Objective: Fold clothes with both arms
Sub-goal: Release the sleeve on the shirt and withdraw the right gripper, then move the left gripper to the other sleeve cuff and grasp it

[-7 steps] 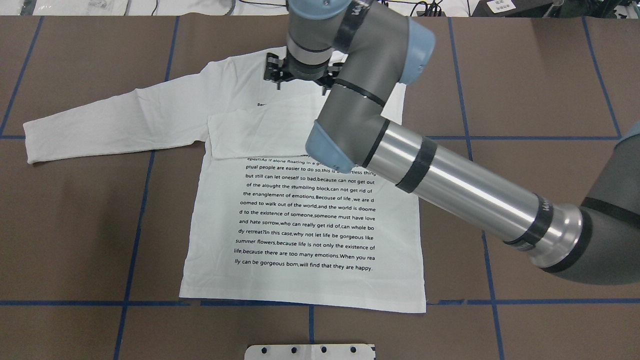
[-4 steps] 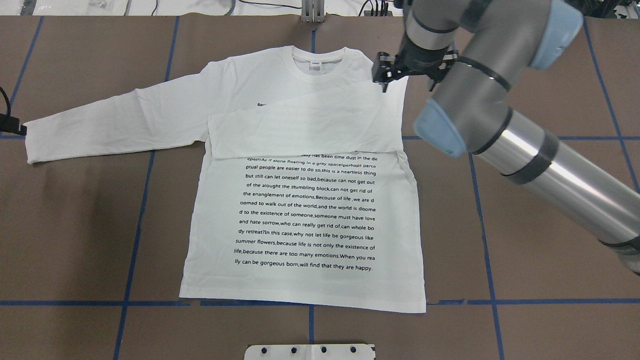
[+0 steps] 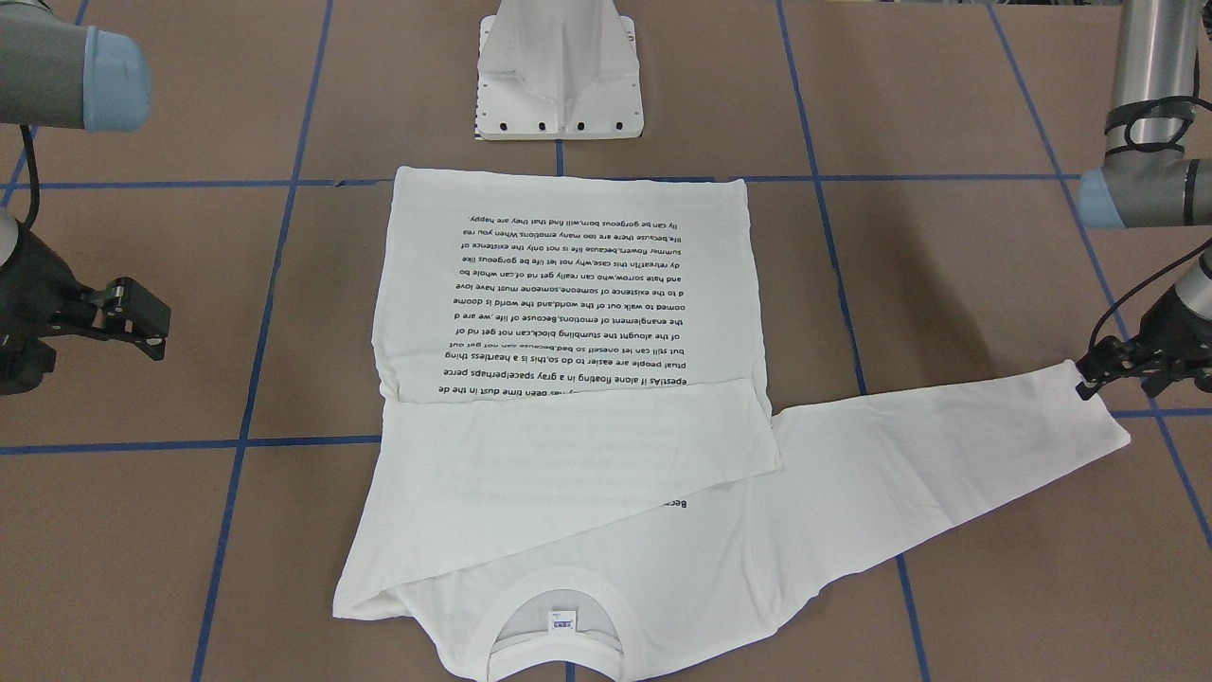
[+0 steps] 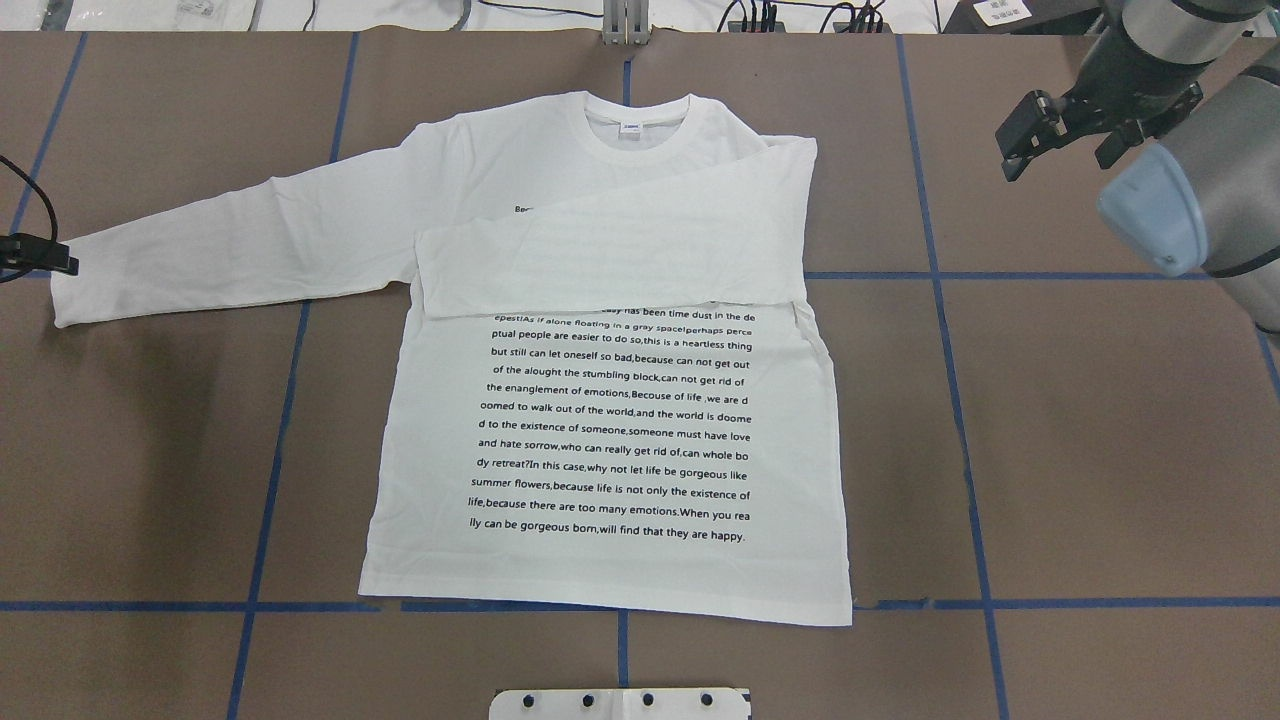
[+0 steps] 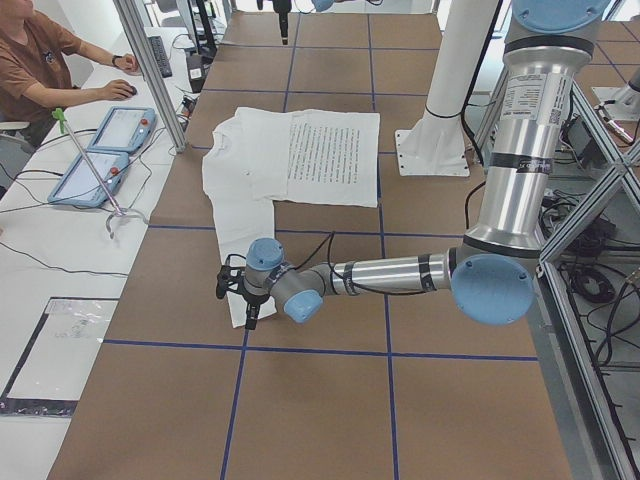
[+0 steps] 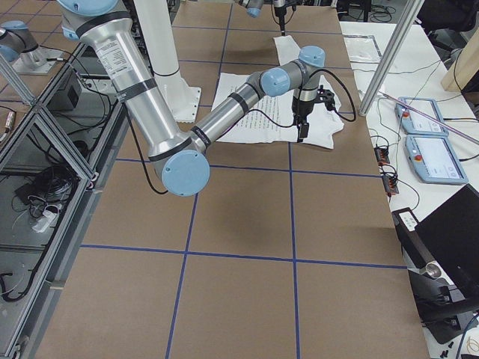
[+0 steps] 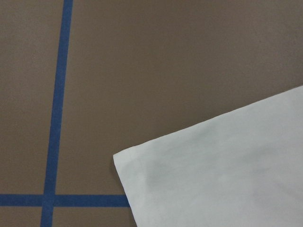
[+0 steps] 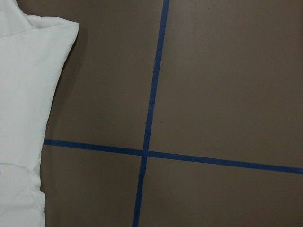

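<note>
The white long-sleeved shirt (image 4: pixel 610 430) lies flat on the table, black text side up, collar (image 4: pixel 636 125) at the far side. One sleeve (image 4: pixel 620 260) is folded across the chest. The other sleeve (image 4: pixel 240 240) stretches out to the left. My left gripper (image 4: pixel 45 262) sits at that sleeve's cuff (image 7: pixel 227 175) and looks open; it also shows in the front-facing view (image 3: pixel 1122 384). My right gripper (image 4: pixel 1055 160) is open and empty, above bare table to the right of the shirt's shoulder (image 8: pixel 23 94); it also shows in the front-facing view (image 3: pixel 151 322).
The white metal pedestal (image 3: pixel 561 71) stands at the robot's side, just past the shirt's hem. Blue tape lines (image 4: pixel 940 275) cross the brown table. An operator (image 5: pixel 40 60) sits at a side desk beyond the table's far edge.
My right arm has swung from over the collar to the right, off the shirt, leaving the sleeve folded across the chest. My left gripper has come into view at the other sleeve's cuff.
</note>
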`<state>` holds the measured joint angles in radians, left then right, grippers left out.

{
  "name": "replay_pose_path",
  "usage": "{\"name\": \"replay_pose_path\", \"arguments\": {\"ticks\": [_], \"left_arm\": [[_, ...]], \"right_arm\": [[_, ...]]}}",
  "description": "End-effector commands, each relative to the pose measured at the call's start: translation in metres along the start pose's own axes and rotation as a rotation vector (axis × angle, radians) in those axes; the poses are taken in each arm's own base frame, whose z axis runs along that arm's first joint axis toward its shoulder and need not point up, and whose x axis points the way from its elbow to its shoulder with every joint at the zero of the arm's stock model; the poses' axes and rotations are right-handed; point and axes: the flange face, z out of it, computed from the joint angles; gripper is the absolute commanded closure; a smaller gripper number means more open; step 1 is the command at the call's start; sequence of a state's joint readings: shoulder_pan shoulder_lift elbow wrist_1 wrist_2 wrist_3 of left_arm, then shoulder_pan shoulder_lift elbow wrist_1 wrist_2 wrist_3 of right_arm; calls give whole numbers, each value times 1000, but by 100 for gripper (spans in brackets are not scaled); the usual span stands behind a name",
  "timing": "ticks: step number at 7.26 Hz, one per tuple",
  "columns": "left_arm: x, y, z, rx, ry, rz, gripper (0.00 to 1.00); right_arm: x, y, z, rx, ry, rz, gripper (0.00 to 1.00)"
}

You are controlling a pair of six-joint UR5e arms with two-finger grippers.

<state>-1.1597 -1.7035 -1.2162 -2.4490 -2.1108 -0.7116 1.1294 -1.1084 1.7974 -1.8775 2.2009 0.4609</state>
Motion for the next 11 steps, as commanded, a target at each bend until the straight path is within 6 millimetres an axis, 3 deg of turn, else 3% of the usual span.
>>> {"name": "replay_pose_path", "arguments": {"ticks": [1, 4, 8, 9, 11], "left_arm": [[2, -2, 13, 9, -25, 11, 2], [-4, -5, 28, 21, -30, 20, 2], [-4, -4, 29, 18, -29, 19, 3], [-5, -2, 31, 15, -32, 14, 5], [-10, 0, 34, 9, -38, 6, 20]], "right_arm": [[13, 2, 0, -8, -7, 3, 0], [13, 1, -2, -7, -14, 4, 0], [12, 1, -3, -3, -18, -1, 0], [9, 0, -6, 5, -20, -5, 0], [6, 0, -9, 5, -30, -7, 0]]}}
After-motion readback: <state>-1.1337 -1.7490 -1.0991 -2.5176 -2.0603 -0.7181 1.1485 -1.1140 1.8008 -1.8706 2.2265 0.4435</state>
